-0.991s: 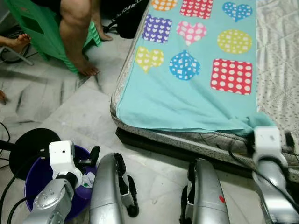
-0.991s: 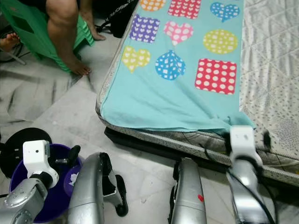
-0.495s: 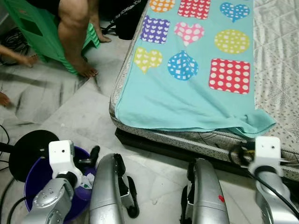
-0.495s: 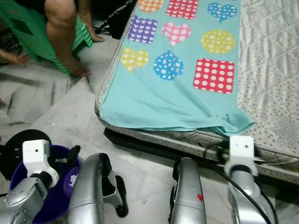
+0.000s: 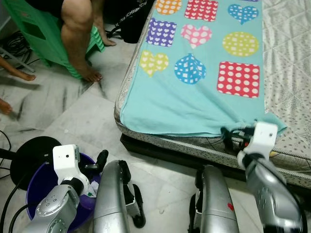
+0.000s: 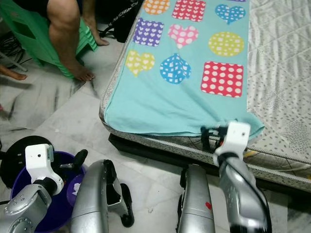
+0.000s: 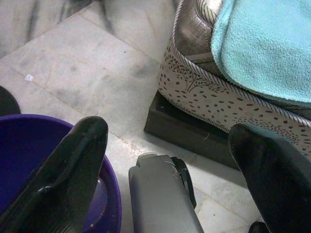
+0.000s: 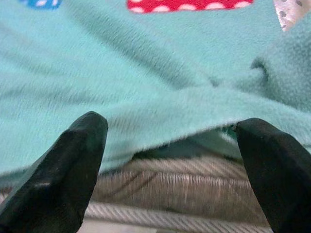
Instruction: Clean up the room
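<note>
**Marble floor beside a low mattress, seen from the robot's head**

Marble floor tiles (image 5: 73,116), grey-veined and matt, run from the robot's feet to the bed. Nearest, at lower left, the left gripper (image 7: 167,160) hangs over a round purple bucket (image 5: 36,187), its two black fingers spread wide apart and holding nothing; a black disc-shaped base (image 5: 26,155) lies just beside the bucket, with cables trailing off it. The robot's two silver legs stand between the arms.

At lower right, the right gripper (image 8: 175,160) has swung inward since half a second ago, when its wrist hung beside the mattress edge; it now sits at the blanket's hem. Its fingers (image 8: 73,160) are parted, the hem lying between them but not clamped.

The blanket (image 5: 194,97) is turquoise fleece, soft-napped, printed with dotted hearts, squares and circles. It lies flat on the mattress (image 5: 286,73), whose quilted white top is exposed to the right; its near right corner is bunched into a fold. The mattress side (image 7: 209,92) is patterned fabric over a dark base.

Farthest, at upper left, a seated person's bare leg (image 5: 77,39) rests before a green plastic stool (image 5: 36,31), and a black bag (image 5: 133,22) leans against the bed.
</note>
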